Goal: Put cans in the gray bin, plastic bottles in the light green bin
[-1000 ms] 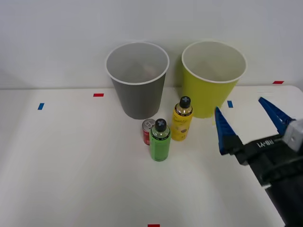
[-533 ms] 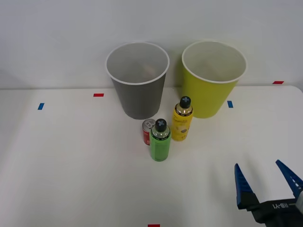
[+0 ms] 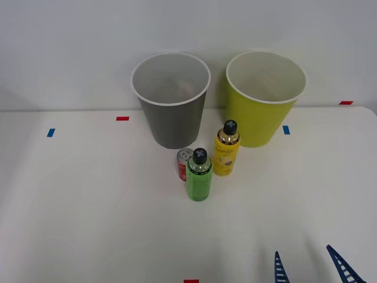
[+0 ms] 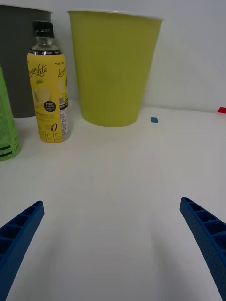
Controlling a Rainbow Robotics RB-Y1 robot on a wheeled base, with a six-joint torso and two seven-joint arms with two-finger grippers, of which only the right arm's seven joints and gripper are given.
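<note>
The gray bin [image 3: 171, 112] and the light green bin [image 3: 263, 115] stand side by side at the back of the white table. In front of them are a red can [image 3: 183, 164], a green plastic bottle [image 3: 199, 178] and a yellow plastic bottle [image 3: 226, 151], all upright and close together. My right gripper [image 3: 309, 269] is open and empty near the table's front edge, well to the right of the bottles. The wrist view shows the open gripper [image 4: 113, 240] low over the table, with the yellow bottle [image 4: 48, 89], the light green bin [image 4: 113, 66], the gray bin [image 4: 16, 61] and the green bottle's side [image 4: 6, 124] ahead.
Small tape marks dot the table: blue ones [image 3: 50, 132] [image 3: 285, 130] and red ones [image 3: 122, 118] [image 3: 346, 102] [image 3: 191, 281]. A plain wall rises right behind the bins. Bare table lies between the gripper and the bottles.
My right gripper has pulled back from beside the light green bin toward the table's front edge, staying open. The bins, bottles and can have not moved.
</note>
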